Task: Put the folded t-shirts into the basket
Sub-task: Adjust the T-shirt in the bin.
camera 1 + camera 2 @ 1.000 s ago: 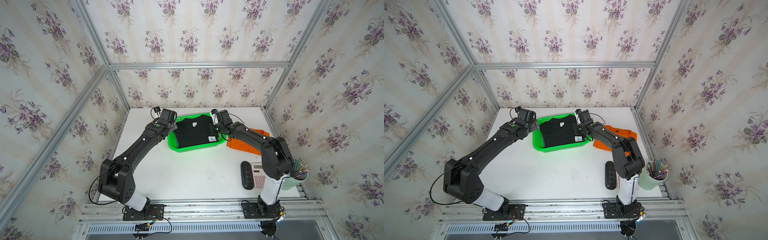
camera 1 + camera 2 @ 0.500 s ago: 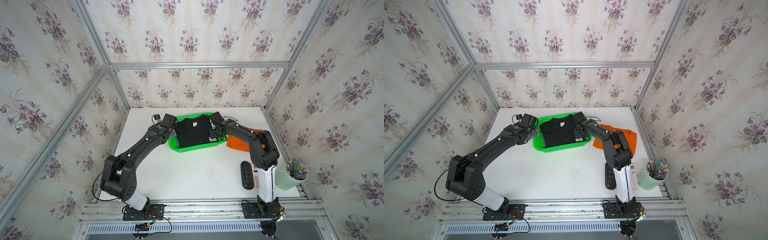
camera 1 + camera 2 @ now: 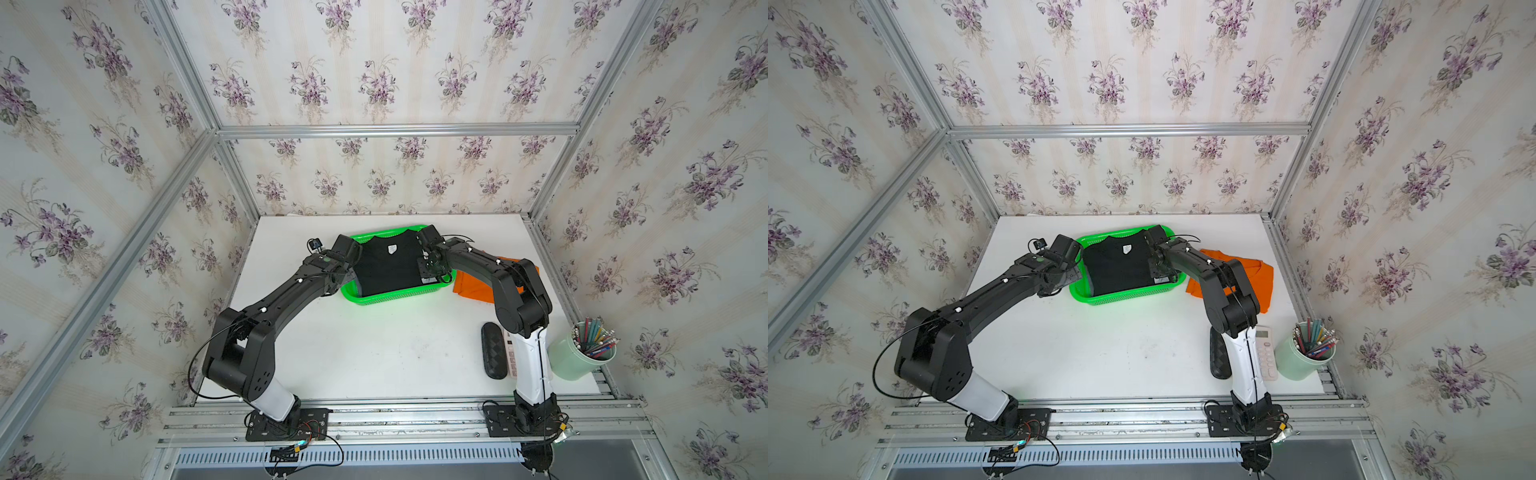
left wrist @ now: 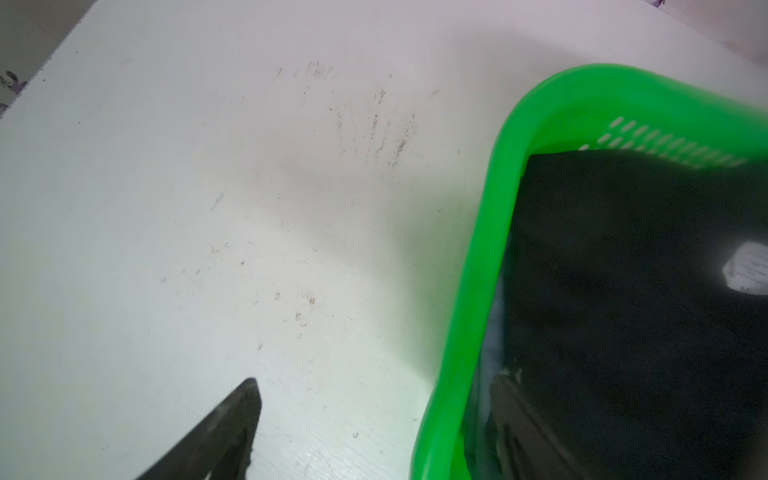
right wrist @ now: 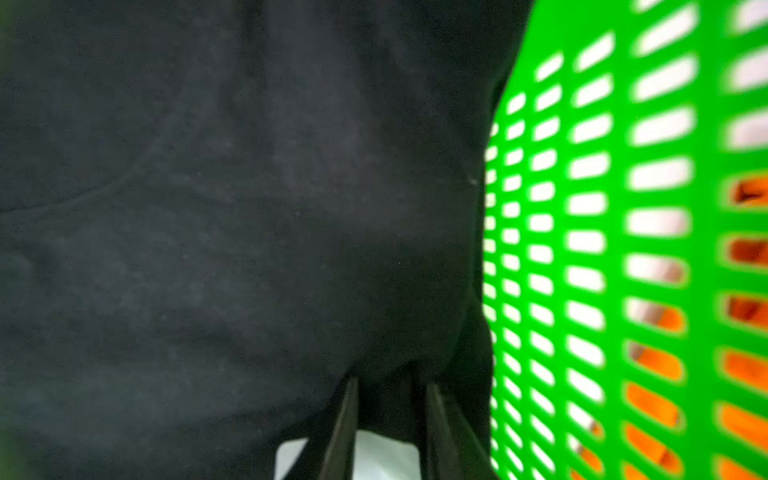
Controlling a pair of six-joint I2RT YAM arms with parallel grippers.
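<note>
Jaws of the right gripper (image 5: 388,380) stand nearly together, pinched on a fold at the edge of the black t-shirt (image 3: 388,266), with the shirt's white patch (image 5: 386,453) showing just beneath them. This gripper is down inside the green basket (image 3: 395,296), close against its right mesh wall. The left gripper (image 4: 374,382) is spread wide and holds nothing. One finger is outside the basket's left wall and one inside, so the rim runs between them. The black t-shirt lies flat in the basket and fills nearly all of it, its white neck label (image 3: 391,248) towards the far side. A thin grey layer (image 4: 492,328) shows under it at the left edge — too little to name for sure. The basket sits at the far middle of the white table (image 3: 374,353). The orange t-shirt (image 3: 1256,270) lies on the table just right of the basket, outside it. Near the right edge are a black spectacle case (image 3: 493,351), a calculator (image 3: 1264,353) and a mint cup (image 3: 582,357) of pencils — well apart from the basket.
</note>
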